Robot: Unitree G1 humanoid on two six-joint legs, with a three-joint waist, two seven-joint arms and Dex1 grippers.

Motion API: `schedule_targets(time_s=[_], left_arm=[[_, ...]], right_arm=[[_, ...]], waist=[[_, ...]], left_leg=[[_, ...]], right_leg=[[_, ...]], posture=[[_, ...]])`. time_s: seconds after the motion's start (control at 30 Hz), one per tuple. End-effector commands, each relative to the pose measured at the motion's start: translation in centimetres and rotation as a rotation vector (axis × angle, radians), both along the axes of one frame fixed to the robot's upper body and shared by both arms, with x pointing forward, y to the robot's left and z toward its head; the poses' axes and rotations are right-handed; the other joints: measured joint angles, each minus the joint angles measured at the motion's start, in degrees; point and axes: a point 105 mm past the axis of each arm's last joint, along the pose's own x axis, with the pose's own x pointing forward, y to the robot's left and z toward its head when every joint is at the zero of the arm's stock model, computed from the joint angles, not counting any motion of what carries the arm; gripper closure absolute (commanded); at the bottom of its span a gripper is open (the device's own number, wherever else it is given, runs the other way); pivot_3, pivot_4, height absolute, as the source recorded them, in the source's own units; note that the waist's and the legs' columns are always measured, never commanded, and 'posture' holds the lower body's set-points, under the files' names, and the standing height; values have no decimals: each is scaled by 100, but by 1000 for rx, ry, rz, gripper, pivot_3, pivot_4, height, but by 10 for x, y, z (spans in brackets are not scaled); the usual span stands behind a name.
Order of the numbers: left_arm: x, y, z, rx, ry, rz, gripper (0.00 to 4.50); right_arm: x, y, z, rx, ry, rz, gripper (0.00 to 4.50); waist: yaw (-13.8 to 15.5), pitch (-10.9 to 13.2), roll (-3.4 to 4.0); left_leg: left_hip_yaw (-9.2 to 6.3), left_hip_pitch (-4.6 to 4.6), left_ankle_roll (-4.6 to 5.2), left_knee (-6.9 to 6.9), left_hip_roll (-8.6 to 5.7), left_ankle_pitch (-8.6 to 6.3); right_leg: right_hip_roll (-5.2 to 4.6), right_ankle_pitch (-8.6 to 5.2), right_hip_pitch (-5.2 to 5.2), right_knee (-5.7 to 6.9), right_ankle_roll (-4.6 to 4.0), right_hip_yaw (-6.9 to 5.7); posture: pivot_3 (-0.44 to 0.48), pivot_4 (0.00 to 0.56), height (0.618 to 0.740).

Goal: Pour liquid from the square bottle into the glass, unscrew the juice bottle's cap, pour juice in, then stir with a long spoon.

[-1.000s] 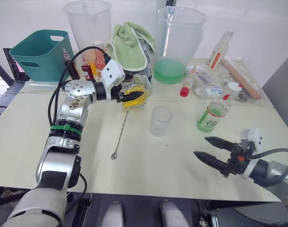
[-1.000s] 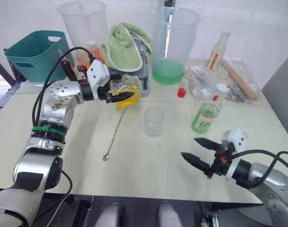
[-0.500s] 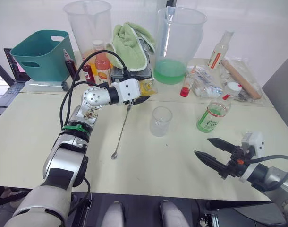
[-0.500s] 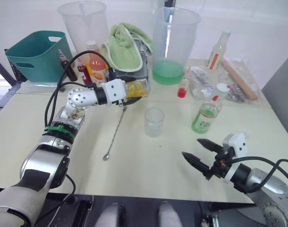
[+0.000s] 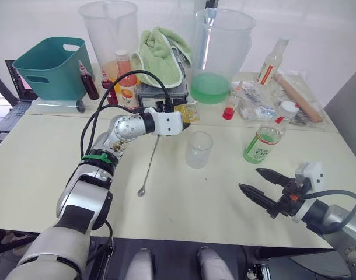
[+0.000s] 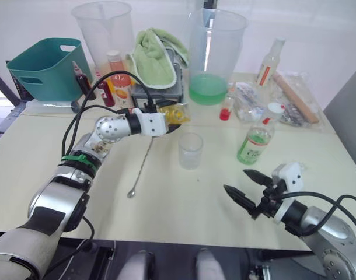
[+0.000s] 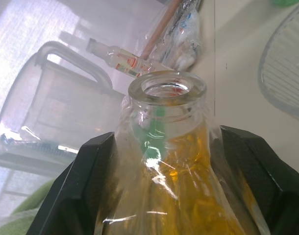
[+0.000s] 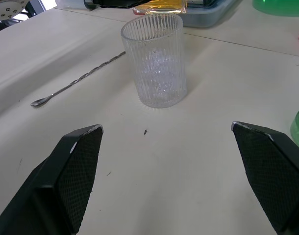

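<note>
While the left gripper [image 7: 164, 196] clamps its 2 black fingers [image 7: 76, 191] on the square bottle [image 7: 166, 161], neck open w/ no stopper, yellow liquid inside, it holds the bottle just behind the glass [image 5: 199, 149], prob. lifted off the table [image 5: 32, 169]. The right gripper [image 5: 265, 185] hovers wide apart, holding nothing, near the juice bottle [image 5: 261, 142]. The long spoon [image 5: 147, 165] lies flat beside the glass.

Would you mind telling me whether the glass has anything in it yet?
Empty: the glass stands upright and clear through to its base, with no yellow liquid in it, while the left pincer holds the square bottle.
</note>
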Motion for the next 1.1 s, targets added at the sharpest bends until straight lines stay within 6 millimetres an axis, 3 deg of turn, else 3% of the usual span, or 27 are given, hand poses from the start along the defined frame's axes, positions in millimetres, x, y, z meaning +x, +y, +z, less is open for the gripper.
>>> schedule_targets(time_s=[0.03, 0.5, 1.1], left_arm=[[-10, -10, 45, -65, -188, -67, 1708], [-13, -22, 29, -42, -273, -68, 1708], [-22, -34, 22, 64, -467, -116, 1708]], right_arm=[[-2, 5, 12, -2, -57, 17, 40], [-6, -13, 5, -34, -50, -31, 40], [-5, -10, 7, -26, -58, -25, 40]], waist=[[6, 0, 0], [15, 0, 0], [120, 0, 0]], left_leg=[[0, 0, 0, 0, 0, 0], [0, 2, -1, 1, -1, 1], [1, 2, -3, 2, -3, 2]], right_leg=[[0, 0, 0, 0, 0, 0], [-1, 1, 1, 4, 0, 0], [-2, 2, 1, 6, 1, 0]], posture=[[0, 150, 727], [0, 150, 727], [0, 150, 727]])
